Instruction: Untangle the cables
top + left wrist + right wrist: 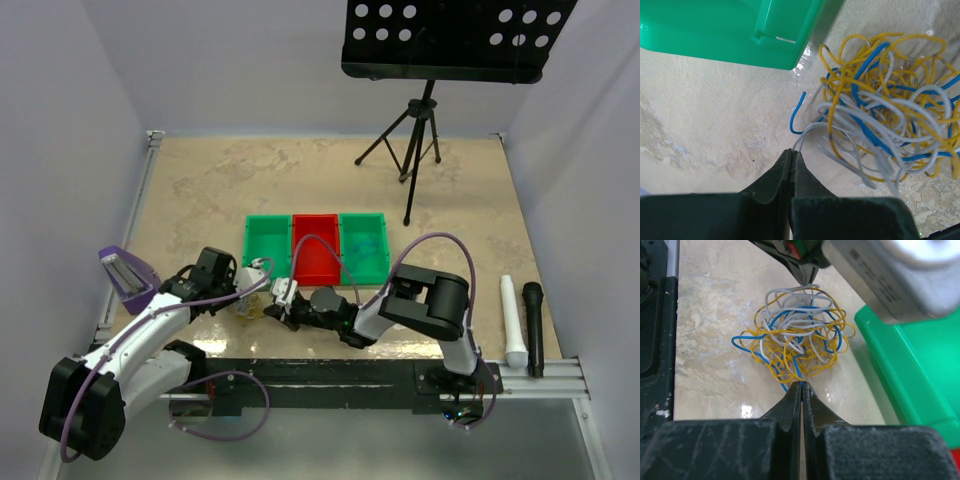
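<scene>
The cables (890, 100) are one loose knot of thin yellow, blue and whitish wires lying on the beige table, just in front of a green bin (740, 30). My left gripper (792, 151) is shut on a whitish cable end at the knot's edge. From the opposite side my right gripper (801, 385) is shut on a blue cable where it leaves the cables (795, 335). In the top view the cables (248, 308) lie between the left gripper (252, 294) and the right gripper (270, 310).
Three bins stand in a row behind the knot: green (267, 245), red (316, 248), green (362, 247). A tripod stand (415, 130) is at the back right. A white stick (514, 320) and a black one (533, 325) lie at the right edge; a purple piece (128, 275) at the left.
</scene>
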Robot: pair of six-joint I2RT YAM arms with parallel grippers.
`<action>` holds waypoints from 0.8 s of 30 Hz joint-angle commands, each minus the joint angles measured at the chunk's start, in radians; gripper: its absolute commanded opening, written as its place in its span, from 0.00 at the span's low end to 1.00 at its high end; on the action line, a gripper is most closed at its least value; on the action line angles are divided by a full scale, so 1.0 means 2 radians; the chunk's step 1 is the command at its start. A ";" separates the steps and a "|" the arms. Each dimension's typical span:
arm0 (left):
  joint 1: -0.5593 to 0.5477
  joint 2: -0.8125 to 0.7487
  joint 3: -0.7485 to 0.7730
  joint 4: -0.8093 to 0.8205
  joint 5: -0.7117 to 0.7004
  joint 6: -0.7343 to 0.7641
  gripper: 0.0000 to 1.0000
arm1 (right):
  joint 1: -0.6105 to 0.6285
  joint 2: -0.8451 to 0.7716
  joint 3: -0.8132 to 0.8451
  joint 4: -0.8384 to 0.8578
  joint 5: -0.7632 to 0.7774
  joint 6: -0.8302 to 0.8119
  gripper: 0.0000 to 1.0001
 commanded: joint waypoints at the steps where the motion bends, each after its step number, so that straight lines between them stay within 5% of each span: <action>1: 0.000 -0.002 0.014 0.007 0.005 0.001 0.00 | 0.003 -0.078 -0.024 -0.035 0.021 0.045 0.00; 24: 0.000 -0.036 -0.010 0.005 -0.016 0.039 0.00 | 0.004 -0.512 -0.073 -0.450 0.335 0.351 0.00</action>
